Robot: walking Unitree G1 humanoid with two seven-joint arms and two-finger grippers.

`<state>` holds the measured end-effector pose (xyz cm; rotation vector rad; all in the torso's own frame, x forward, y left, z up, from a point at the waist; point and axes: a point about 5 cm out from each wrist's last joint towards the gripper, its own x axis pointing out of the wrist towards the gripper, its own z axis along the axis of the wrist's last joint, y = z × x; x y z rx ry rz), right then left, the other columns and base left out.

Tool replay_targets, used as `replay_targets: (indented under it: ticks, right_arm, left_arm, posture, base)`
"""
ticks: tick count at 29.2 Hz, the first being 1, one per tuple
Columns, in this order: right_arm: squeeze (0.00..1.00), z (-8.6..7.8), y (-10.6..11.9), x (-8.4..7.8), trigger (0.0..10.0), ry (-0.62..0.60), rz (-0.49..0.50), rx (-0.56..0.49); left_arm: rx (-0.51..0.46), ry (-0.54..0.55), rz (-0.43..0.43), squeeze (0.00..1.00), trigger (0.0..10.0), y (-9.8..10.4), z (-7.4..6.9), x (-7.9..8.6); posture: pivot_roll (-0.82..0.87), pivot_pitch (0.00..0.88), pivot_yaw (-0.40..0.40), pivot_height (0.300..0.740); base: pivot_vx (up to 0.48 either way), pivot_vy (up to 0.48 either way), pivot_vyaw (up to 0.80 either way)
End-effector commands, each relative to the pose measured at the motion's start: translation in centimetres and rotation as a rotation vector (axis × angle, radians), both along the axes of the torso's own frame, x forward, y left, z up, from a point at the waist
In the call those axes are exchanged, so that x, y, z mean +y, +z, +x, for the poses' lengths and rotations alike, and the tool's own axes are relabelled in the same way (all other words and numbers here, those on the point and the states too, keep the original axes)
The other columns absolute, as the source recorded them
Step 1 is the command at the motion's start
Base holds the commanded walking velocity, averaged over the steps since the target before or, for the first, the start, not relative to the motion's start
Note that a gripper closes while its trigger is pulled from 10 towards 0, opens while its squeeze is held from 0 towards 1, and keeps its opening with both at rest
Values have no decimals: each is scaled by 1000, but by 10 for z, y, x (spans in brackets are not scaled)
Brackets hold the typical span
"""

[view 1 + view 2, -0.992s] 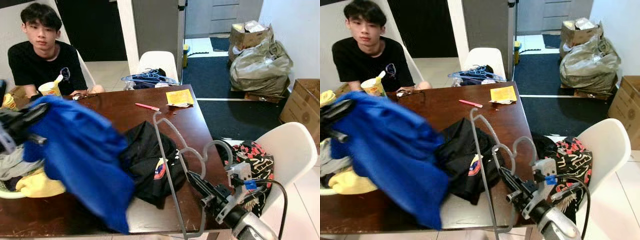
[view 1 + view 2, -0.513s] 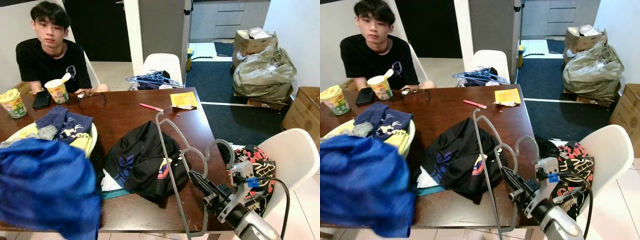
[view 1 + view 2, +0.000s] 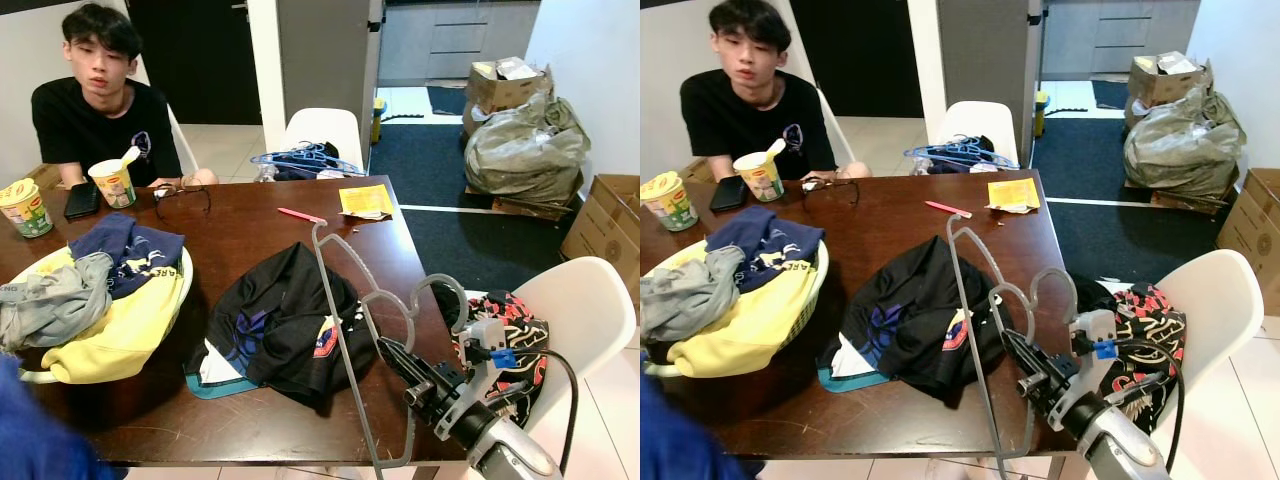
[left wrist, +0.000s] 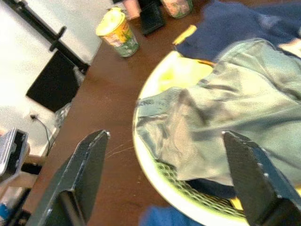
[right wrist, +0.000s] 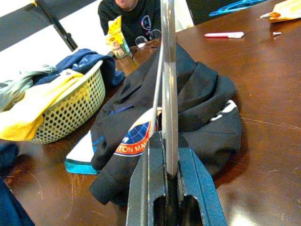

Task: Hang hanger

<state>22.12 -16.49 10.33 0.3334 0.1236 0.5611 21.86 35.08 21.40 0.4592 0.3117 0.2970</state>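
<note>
Left gripper [image 4: 164, 183] fingers spread wide beside the laundry basket [image 3: 178, 300] at table's 9 o'clock, black garment [image 3: 285, 325] at centre, right gripper [image 3: 400, 362] at 5 o'clock clamped on grey hanger [image 3: 345, 300], held upright.

- a jacket [image 3: 285, 330] lies mid-table [image 3: 250, 225], the basket [image 3: 150, 320] of clothes to its left.
- the right gripper [image 3: 392, 355] holds the hanger [image 3: 345, 330] upright at the jacket's right edge.
- a person [image 3: 95, 105] sits behind the table's far left corner.
- a chair [image 3: 585, 310] stands right of the table.
</note>
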Motion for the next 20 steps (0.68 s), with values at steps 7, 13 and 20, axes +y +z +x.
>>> replay_targets:
  ticks: [7,13,20]
  right_arm:
    - [0,0,2,-1,10000,-19,10,5]
    - [0,0,2,-1,10000,-20,10,6]
    - [0,0,3,-1,10000,-13,9,10]
  left_arm:
    - [508,-917,-202,0,10000,-61,-41,-136]
    - [208,-572,-111,0,10000,-48,13,-114]
    - [2,-392,-130,0,10000,-31,34,-106]
  posture:
    - [-23,0,63,740]
    - [-17,0,56,740]
    - [-24,0,55,740]
  base:
    - [0,0,0]
    - [0,0,0]
    - [0,0,0]
